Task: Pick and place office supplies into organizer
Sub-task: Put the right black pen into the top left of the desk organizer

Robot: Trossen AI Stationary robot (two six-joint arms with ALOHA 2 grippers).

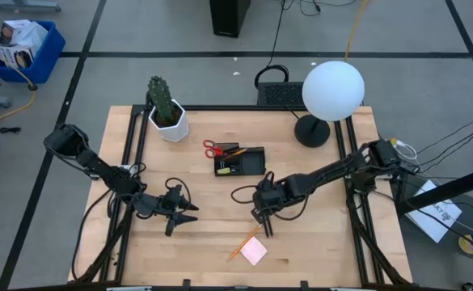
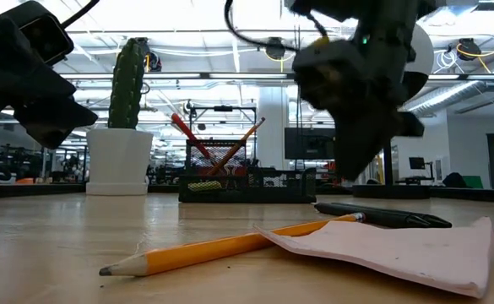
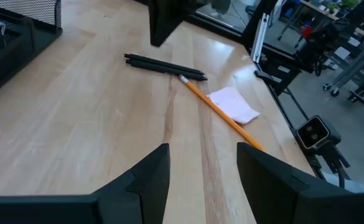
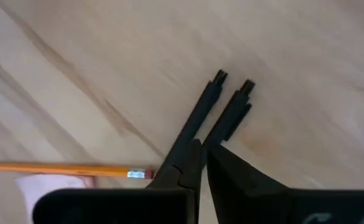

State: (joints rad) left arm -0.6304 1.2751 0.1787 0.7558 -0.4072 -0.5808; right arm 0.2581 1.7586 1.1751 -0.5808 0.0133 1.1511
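The black organizer (image 1: 240,162) stands mid-table with red-handled scissors (image 1: 212,148) sticking out of its far left corner. Two black pens (image 4: 231,112) lie side by side on the wood. Nearer the front edge an orange pencil (image 1: 244,242) lies with its middle against a pink sticky-note pad (image 1: 253,251). My right gripper (image 4: 205,158) points steeply down just above the pens' far ends, shut, and no touch shows. My left gripper (image 3: 203,168) hovers open over bare wood to the pens' left, with nothing between its fingers.
A white pot with a cactus (image 1: 168,113) stands at the far left. A lamp with a white globe (image 1: 331,90) stands at the far right. Bare wood lies between the two grippers and along the near left of the table (image 1: 196,250).
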